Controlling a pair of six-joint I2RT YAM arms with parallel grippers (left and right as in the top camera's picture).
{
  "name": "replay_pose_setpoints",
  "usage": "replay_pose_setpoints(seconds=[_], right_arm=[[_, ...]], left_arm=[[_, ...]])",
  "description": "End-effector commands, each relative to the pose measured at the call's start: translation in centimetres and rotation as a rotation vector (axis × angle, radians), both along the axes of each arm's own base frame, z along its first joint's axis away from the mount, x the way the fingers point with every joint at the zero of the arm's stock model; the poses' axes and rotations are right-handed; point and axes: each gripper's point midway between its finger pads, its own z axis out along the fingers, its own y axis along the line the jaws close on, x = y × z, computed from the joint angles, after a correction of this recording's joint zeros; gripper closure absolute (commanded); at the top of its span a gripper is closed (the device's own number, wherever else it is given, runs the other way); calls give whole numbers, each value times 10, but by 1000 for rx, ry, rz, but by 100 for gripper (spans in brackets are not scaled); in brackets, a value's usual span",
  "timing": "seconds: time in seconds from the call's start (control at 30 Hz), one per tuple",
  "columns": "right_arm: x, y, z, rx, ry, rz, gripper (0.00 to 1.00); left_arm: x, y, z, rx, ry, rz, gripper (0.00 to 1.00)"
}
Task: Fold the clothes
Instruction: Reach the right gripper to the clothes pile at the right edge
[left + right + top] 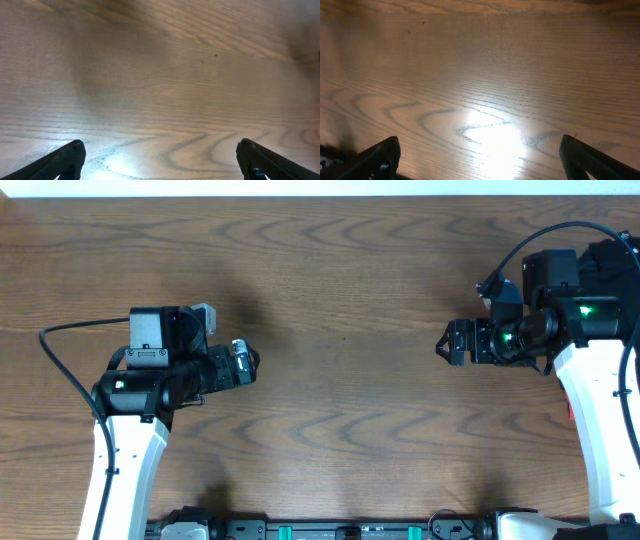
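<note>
Holds left gripper (250, 362) and right gripper (445, 342) spread wide, grasping nothing, over table (340, 300). Shows only fingertips (70, 156), cut off at bottom corners, in wrist views. Cannot tell where clothes lie.

From overhead I get an even, fairly bright picture of the wooden table (340, 400), sharp throughout. A soft dark shadow (240, 305) sits just beyond the left arm (130, 395), and a green status light (585, 308) glows on the right arm (600, 390). My left wrist view is dimmer and soft, with a pale glare patch (117, 162) low down. The right wrist view is warm-toned, and a strong white hotspot (495, 135) washes out the grain.
</note>
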Motion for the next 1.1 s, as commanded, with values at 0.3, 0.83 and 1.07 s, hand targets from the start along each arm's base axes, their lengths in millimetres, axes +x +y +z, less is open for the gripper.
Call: replay_pose_setpoints(seconds=[0.3,0.83,1.07], right_arm=[[9,-41,-1,-220,-33,-85,1],[22,-93,-5,-351,9,-228,1],[41,-121,1,-316,101,-270,2]], left_arm=[[6,-4,11,-33,-34,-4,2],[6,-16,8,-25,-32,-51,4],[3,-45,-14,-18,48,-153,4]])
